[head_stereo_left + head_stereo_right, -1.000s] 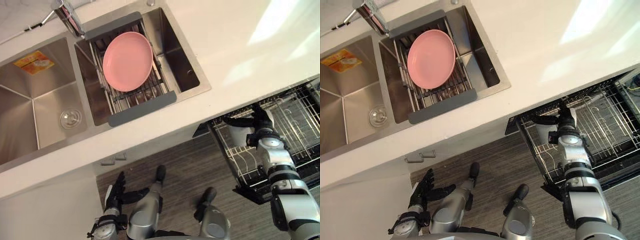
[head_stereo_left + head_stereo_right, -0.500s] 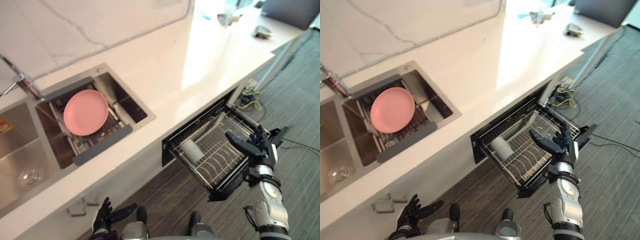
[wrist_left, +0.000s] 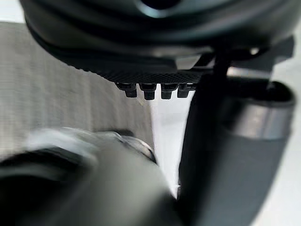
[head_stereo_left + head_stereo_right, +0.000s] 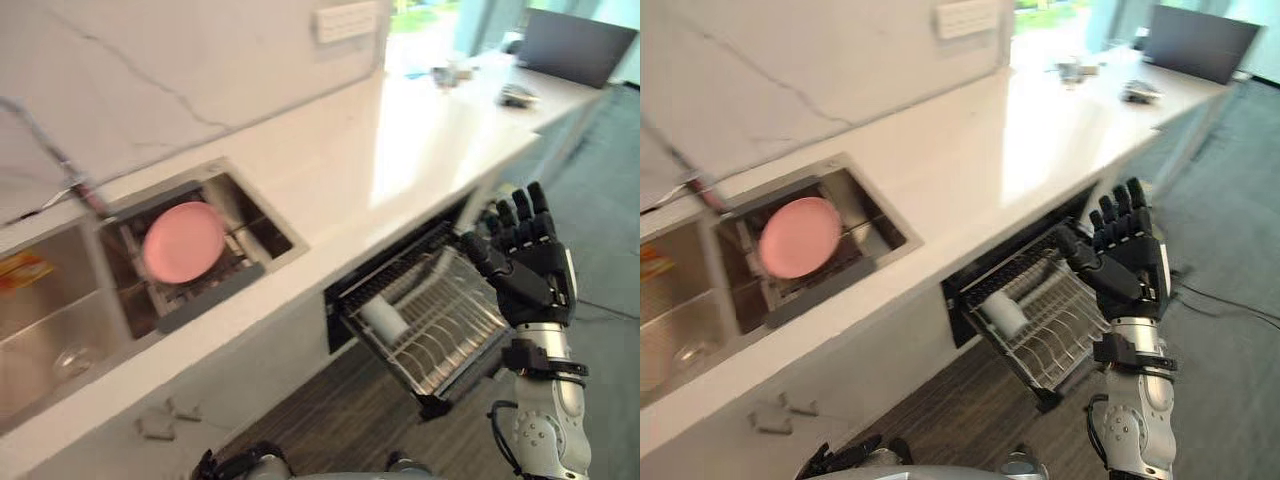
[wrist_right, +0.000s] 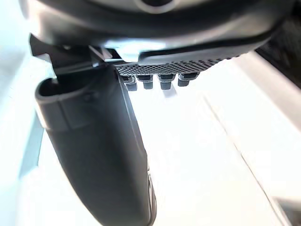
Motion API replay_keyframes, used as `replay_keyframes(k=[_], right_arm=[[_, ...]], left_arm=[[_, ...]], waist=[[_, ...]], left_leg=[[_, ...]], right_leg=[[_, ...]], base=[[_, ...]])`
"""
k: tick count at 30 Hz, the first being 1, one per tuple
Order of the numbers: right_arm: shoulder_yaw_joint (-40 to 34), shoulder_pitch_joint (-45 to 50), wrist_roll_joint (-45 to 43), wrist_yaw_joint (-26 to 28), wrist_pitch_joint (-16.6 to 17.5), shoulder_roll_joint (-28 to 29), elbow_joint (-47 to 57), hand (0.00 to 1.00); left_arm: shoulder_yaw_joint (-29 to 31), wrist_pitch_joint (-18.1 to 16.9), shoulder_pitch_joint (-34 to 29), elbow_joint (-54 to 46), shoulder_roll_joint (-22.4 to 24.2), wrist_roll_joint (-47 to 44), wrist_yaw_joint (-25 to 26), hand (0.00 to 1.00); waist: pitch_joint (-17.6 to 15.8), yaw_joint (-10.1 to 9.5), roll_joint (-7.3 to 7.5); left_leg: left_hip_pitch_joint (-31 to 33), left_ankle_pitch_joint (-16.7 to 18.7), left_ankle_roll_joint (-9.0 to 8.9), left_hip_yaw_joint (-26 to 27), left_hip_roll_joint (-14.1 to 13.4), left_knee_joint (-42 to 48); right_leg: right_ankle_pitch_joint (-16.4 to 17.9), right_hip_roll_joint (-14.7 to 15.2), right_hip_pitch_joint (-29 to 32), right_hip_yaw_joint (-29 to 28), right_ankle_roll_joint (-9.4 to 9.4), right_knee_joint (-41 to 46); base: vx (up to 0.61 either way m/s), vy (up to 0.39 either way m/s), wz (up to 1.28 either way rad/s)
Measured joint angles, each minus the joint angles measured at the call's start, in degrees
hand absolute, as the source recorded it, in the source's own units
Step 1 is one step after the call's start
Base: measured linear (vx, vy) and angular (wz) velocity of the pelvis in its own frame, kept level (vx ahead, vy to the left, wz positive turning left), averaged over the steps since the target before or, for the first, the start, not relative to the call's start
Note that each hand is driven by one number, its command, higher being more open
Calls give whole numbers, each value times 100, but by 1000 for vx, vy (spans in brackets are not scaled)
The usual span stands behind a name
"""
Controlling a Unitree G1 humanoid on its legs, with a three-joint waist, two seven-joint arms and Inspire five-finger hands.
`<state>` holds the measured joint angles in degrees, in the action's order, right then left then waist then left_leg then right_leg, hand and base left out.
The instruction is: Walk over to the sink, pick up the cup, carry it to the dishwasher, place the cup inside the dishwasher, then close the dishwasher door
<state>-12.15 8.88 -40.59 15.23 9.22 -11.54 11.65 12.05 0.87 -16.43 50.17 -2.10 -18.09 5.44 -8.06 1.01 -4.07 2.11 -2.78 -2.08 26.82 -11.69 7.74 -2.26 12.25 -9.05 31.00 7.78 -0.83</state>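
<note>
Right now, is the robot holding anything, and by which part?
Nothing is held. The right hand is raised, fingers straight and empty; the left hand, low down, is open too. The cup lies in the dishwasher rack.

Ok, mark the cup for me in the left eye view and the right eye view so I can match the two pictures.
Left eye view: the cup sits at the left end of the pulled-out dishwasher rack, below the picture's centre.
Right eye view: the same cup at the rack's left end, a little nearer the picture's middle.
Shared landmark: the pink plate, up and to the left of the cup in both views.
</note>
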Motion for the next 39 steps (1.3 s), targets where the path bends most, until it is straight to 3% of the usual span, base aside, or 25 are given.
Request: replay_keyframes(k=[4,6,8,10,11,12,13,14,16,17,18,19,21,22,23,24,25,26,28,32,33,39], right_arm=[[381,-197,-105,264,14,76,39,100],[313,-193,-207,128,135,120,35,100],[260,-187,-239,-30,227,222,29,100],[248,-155,-238,-179,332,267,22,100],[232,-151,-239,-267,383,274,-12,100],[219,-146,-240,-348,438,267,-54,100],[198,-161,-237,-399,470,202,-126,100],[181,-158,-239,-435,477,163,-227,100],[188,-139,-244,-493,478,201,-406,100],[236,-103,-236,-523,478,249,-463,100],[242,-80,-226,-535,479,254,-447,100],[231,-56,-204,-597,501,250,-402,100],[174,5,-205,-695,549,251,-195,100],[166,25,-205,-694,554,251,-172,100],[155,115,-205,-655,574,256,-126,100],[151,197,-202,-606,574,282,-130,100],[139,245,-203,-566,575,300,-132,100],[90,256,-204,-515,575,280,-167,100],[-27,254,-205,-472,575,273,-177,100],[-409,245,-234,-435,569,271,-192,100],[-317,418,-270,-153,326,279,-196,100],[-253,411,-273,-183,327,280,-197,100]], left_arm=[[30,45,7,-21,26,68,115,100],[37,33,0,37,16,236,123,100],[33,27,1,61,-15,235,107,100],[-24,1,50,180,-113,235,54,100],[-74,0,55,186,-208,233,40,100],[-125,8,83,191,-342,233,-5,100],[-169,19,167,271,-378,233,-35,100],[-296,29,222,323,-438,229,-56,100],[-573,81,294,357,-640,226,-79,100],[-585,166,378,379,-733,232,-51,100],[-590,211,427,388,-773,244,-40,100],[-614,254,507,399,-812,390,-42,100],[-816,261,631,382,-869,866,-49,100],[-843,266,632,381,-876,873,-49,100],[-938,341,638,373,-925,874,-55,100],[-976,474,621,380,-991,851,-70,100],[-967,511,600,399,-1022,842,-74,100],[-955,552,574,397,-984,755,-38,100],[-884,544,547,396,-845,548,-35,100],[-593,525,474,427,-755,480,-54,100],[-466,460,377,459,-613,480,-98,100],[-465,430,370,458,-608,468,-101,100]], waist=[[7,-50,34],[2,16,83],[-7,15,147],[7,31,236],[27,56,382],[28,77,565],[18,95,591],[21,97,586],[-32,117,684],[-70,142,796],[-85,150,841],[-85,167,871],[-85,174,868],[-86,173,867],[-69,170,911],[-41,165,1040],[-32,164,1078],[-7,147,986],[-9,153,780],[13,159,728],[93,214,552],[144,189,525]], left_leg=[[-289,-263,97,-29,444,-701],[-515,-590,112,-133,716,-1313],[-515,-569,137,-168,816,-1314],[-508,-499,208,-258,986,-1314],[-500,-448,258,-335,1135,-1314],[-505,-332,296,-421,1299,-1313],[-470,-297,333,-587,1304,-1307],[-457,-288,348,-676,1288,-1289],[-575,-252,429,-992,1233,-1259],[-616,-202,535,-1221,1189,-1243],[-627,-193,544,-1336,1158,-1239],[-626,-173,547,-1563,1099,-1241],[-627,-105,541,-1854,1140,-1240],[-631,-97,535,-1883,1153,-1236],[-656,-102,477,-1952,1251,-1169],[-757,0,428,-2035,1404,-1080],[-801,66,405,-2073,1489,-1037],[-810,225,308,-2102,1423,-884],[-767,370,223,-2112,1224,-766],[-859,500,79,-2075,959,-789],[-1121,541,62,-1988,991,-952],[-989,571,52,-2138,997,-830]], right_leg=[[-49,270,-138,167,165,-30],[-38,395,-219,322,270,-13],[-15,497,-232,387,335,26],[293,768,-92,448,387,500],[546,1061,32,511,433,985],[680,1320,43,605,349,1418],[689,1497,255,558,7,2034],[528,1593,565,317,-495,2670],[-46,1623,1090,-596,-1104,3730],[499,1389,1347,-1205,-633,4100],[752,1154,1403,-1436,-520,4092],[1131,645,1510,-1864,-386,3777],[1261,-15,1760,-2445,-294,2678],[1258,-52,1805,-2499,-288,2568],[1037,-123,1904,-2619,-282,2181],[299,-91,1894,-2635,-263,1893],[180,-68,1868,-2580,-259,1798],[272,-95,1614,-2551,-173,1554],[111,-311,1382,-2444,-238,1070],[56,-602,1127,-2390,-295,673],[36,-597,840,-2421,-283,428],[36,-559,800,-2223,-281,382]], base=[[42,96,27],[68,105,35],[50,93,19],[81,124,30],[101,122,54],[141,87,67],[143,104,66],[152,109,54],[165,98,68],[168,35,80],[165,-2,91],[175,-3,93],[175,-19,86],[153,-46,61],[183,-77,50],[203,-100,51],[238,-146,26],[218,-138,7],[184,-104,-3],[138,-82,-7],[39,-22,-2],[-6,-4,13]])
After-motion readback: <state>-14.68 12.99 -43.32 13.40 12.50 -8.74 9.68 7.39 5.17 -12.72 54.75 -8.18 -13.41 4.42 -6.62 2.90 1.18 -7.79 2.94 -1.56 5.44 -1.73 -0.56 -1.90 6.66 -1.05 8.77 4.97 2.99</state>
